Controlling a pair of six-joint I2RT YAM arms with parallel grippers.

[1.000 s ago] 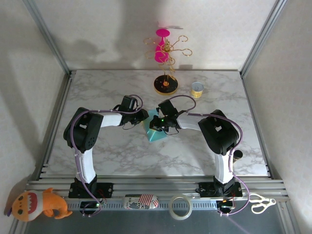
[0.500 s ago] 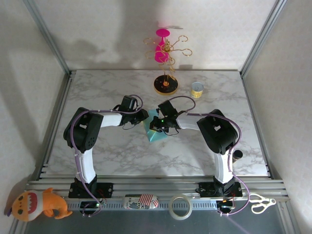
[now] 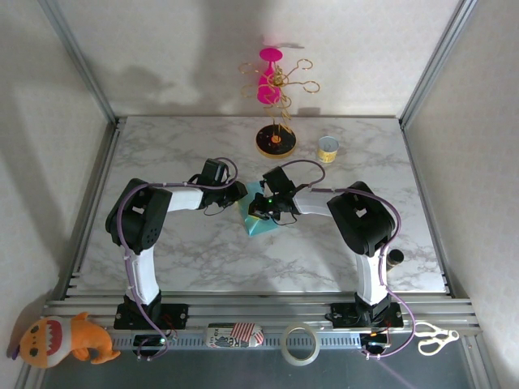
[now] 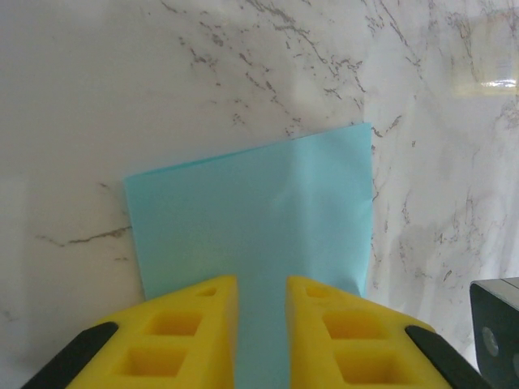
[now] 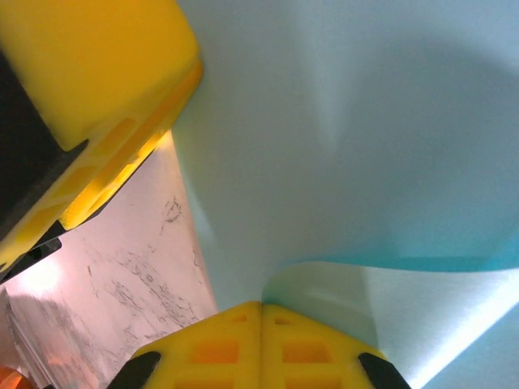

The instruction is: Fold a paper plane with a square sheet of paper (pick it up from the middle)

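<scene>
The teal square sheet of paper [image 3: 261,224] lies at the table's middle, between my two grippers. In the left wrist view the sheet [image 4: 251,203] rests on the marble with a faint crease. My left gripper [image 4: 261,282] stands over its near edge, the yellow fingers a narrow gap apart with paper showing between them. My right gripper [image 5: 261,306] is shut, its fingertips pinching a lifted part of the sheet [image 5: 340,138], which curls up from them. The left gripper's yellow finger [image 5: 97,73] sits close by. From above, the left gripper [image 3: 241,197] and right gripper [image 3: 258,209] nearly meet.
A round black-and-yellow stand base [image 3: 276,141] with gold wire hooks and a pink piece [image 3: 269,85] stands at the back. A small yellow tin [image 3: 328,148] is to its right. On the front rail are an orange plush [image 3: 65,340], a tape roll [image 3: 299,344] and scissors [image 3: 434,339].
The right arm has stayed in place with the pinched paper. The left arm and its fingers have stayed put.
</scene>
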